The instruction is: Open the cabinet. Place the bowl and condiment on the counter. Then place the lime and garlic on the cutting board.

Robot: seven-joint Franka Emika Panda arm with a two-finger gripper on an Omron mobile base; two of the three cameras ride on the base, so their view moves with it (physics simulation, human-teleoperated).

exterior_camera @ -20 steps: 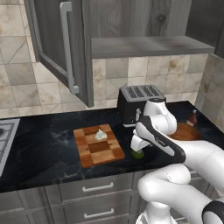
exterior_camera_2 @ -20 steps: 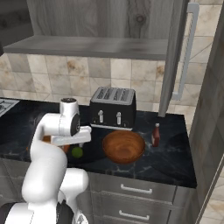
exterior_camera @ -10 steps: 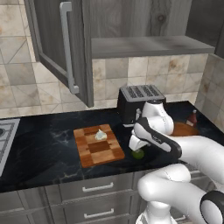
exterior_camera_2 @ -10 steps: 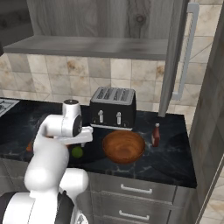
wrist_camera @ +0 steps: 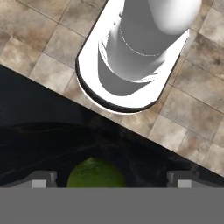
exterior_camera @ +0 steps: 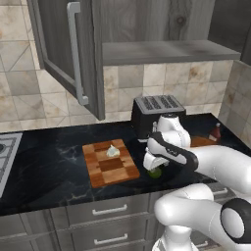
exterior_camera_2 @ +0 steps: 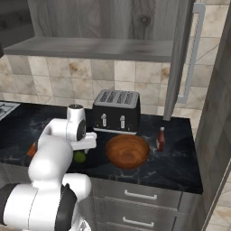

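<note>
— Cabinet point(exterior_camera: 73, 54) stands open, and the bowl point(exterior_camera_2: 127, 151) and condiment point(exterior_camera_2: 160, 139) are already down on the desk point(exterior_camera: 44, 166), right of the toaster point(exterior_camera_2: 116, 111). The garlic point(exterior_camera: 112, 151) lies on the cutting board point(exterior_camera: 109, 163). I'd say the lime is the step in hand.

— Where's the lime now?

— Lime point(wrist_camera: 95, 173) sits on the black desk just right of the board, under the tool point(wrist_camera: 111, 179), whose jaws stand wide on either side of it, not gripping. Next it has to drop, close on the fruit, and carry it left onto the board.

— Anything you can't make out?

— From the left, the hand covers only the top of the lime. From the right, the arm hides nearly all the board. The fingertips themselves are cut off low in the hand view.
</note>
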